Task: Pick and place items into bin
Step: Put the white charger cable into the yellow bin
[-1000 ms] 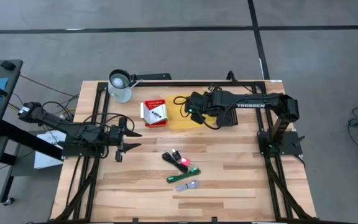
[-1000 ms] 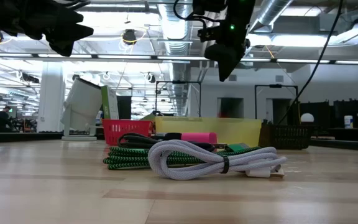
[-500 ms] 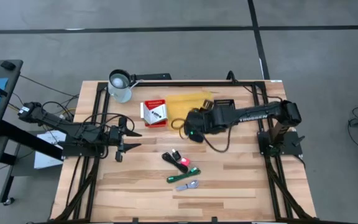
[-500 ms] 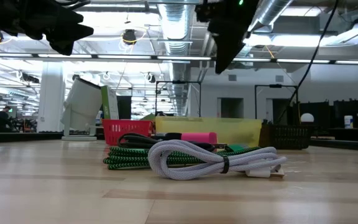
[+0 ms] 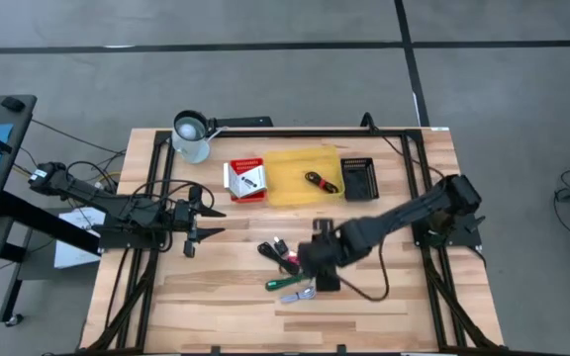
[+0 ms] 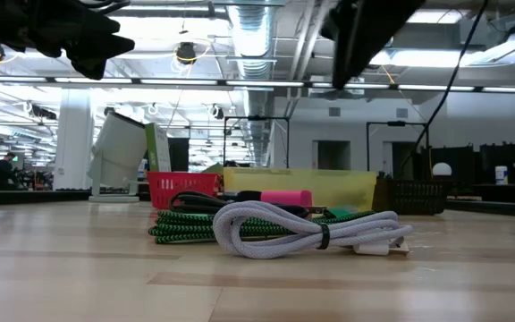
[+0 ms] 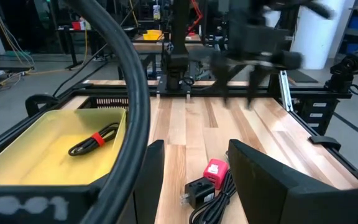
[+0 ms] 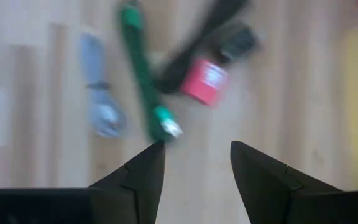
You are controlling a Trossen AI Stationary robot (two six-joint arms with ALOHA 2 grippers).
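Right claw [image 5: 317, 269] hovers empty, jaws parted, over the items [image 5: 290, 267] at lower centre of the table [image 5: 384, 297]. One black cord [image 5: 321, 181] already lies in the yellow bin [image 5: 283, 190], upper centre. These cables look light and floppy (best pinched mid-bundle). Left claw [image 5: 194, 223] waits parted, centre-left.

Looked straight down at the whole bench [image 5: 384, 287] from high up. Sat low at bench level, close to the cords [image 6: 302, 228]. Rode both wrists, also facing those cords.
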